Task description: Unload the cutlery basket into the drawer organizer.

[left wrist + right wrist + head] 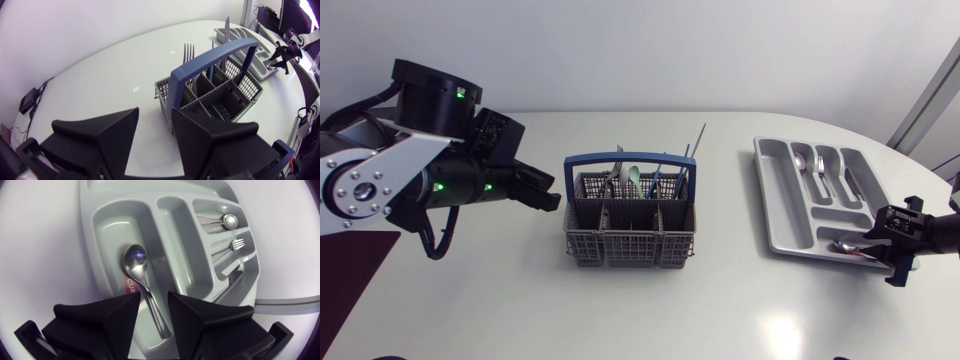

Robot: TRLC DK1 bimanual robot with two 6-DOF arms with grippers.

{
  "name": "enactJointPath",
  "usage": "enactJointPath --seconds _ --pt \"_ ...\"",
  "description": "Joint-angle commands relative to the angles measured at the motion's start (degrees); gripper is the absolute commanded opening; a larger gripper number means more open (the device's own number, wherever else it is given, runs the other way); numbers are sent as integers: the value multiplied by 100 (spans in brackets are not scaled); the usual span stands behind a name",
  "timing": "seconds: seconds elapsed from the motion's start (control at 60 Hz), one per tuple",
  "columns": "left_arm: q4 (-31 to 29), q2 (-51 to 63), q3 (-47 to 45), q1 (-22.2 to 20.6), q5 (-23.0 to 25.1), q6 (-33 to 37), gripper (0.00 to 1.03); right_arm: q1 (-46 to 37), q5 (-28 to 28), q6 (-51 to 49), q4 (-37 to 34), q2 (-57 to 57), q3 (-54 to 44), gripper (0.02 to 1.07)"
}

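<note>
The grey cutlery basket [630, 245] with a blue handle [630, 160] stands mid-table and holds several pieces of cutlery [635, 180]. My left gripper [545, 192] hovers just left of it, open and empty; in the left wrist view the basket [220, 95] lies ahead of the gripper [155, 137]. The grey drawer organizer [780, 215] sits at the right. My right gripper [895, 252] is at its near right corner. In the right wrist view a spoon [136, 265] lies in a long compartment of the organizer [105, 235], its handle running between the open fingers [117, 320] without touching them.
Other compartments hold a spoon [230, 221], a fork [237, 244] and further cutlery [850, 185]. A fork [188, 50] and a knife [226, 25] stick up out of the basket. Bare white table [730, 290] lies between basket and organizer.
</note>
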Motion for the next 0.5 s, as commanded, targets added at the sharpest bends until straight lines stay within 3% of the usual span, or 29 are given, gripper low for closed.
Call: enactJointPath --seconds 0.0,0.217,0.35,0.483 --pt "30 -160 -181 171 18 158 49 41 -115 191 -41 -540 -331 53" --pt "136 -221 -199 768 414 308 49 814 -414 1158 -569 -2070 -920 53" --pt "259 288 56 1252 888 387 48 2001 -432 2423 -753 -3054 -1210 53" --pt "417 1035 469 1551 1337 404 35 3319 -282 3733 -824 -3546 -1202 53"
